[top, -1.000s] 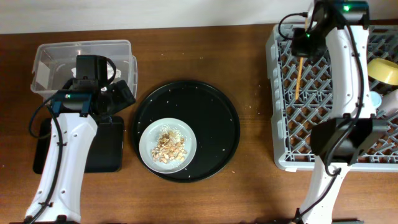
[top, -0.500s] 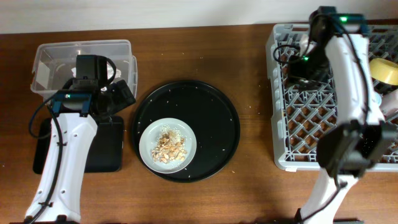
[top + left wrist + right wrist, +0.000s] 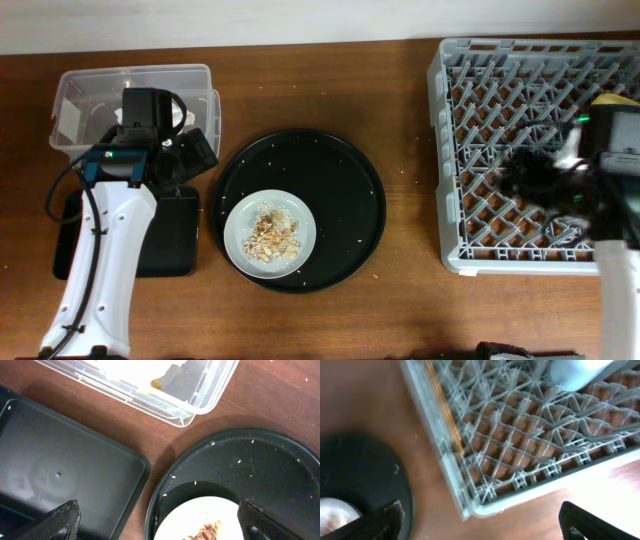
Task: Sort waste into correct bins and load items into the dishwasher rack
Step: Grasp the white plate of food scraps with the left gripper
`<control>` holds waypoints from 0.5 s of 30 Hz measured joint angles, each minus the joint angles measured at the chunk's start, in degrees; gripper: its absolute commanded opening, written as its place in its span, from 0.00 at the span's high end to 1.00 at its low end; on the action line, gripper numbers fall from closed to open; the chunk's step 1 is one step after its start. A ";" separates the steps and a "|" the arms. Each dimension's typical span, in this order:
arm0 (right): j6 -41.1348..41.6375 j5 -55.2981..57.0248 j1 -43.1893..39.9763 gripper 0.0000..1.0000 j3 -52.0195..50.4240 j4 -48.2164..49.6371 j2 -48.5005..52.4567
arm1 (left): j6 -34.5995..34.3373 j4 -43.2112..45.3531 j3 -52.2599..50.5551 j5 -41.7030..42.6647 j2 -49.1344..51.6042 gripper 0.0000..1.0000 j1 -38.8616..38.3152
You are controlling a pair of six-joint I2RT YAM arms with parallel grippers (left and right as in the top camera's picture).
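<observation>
Beige food scraps (image 3: 272, 236) lie heaped on the round white plate (image 3: 240, 240), which sits on the big round black tray. My left gripper (image 3: 190, 152) hangs open and empty between the clear tub (image 3: 130, 80) and the flat black tray (image 3: 175, 250); its fingertips (image 3: 65, 519) frame the plate's edge (image 3: 195, 520). My right gripper (image 3: 485, 522) is open and empty over the dishwasher rack (image 3: 450, 150). The chopsticks (image 3: 445, 415) lie in the rack along its left side. A light blue cup (image 3: 575, 372) and the yellow bowl (image 3: 622, 103) are in the rack.
The big round black tray (image 3: 340, 190) fills the table's middle, sprinkled with crumbs. The right arm (image 3: 610, 190) is motion-blurred over the rack's right half. Bare wood shows between the round tray and the rack (image 3: 410, 200).
My right gripper has opened and let the chopsticks go in the rack. Its arm swung from the rack's back toward the front. The left arm has not moved.
</observation>
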 measured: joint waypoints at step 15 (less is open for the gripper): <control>0.98 -2.08 -26.80 0.02 -0.04 0.72 23.08 | 6.16 -1.14 0.09 26.95 0.00 0.01 -12.81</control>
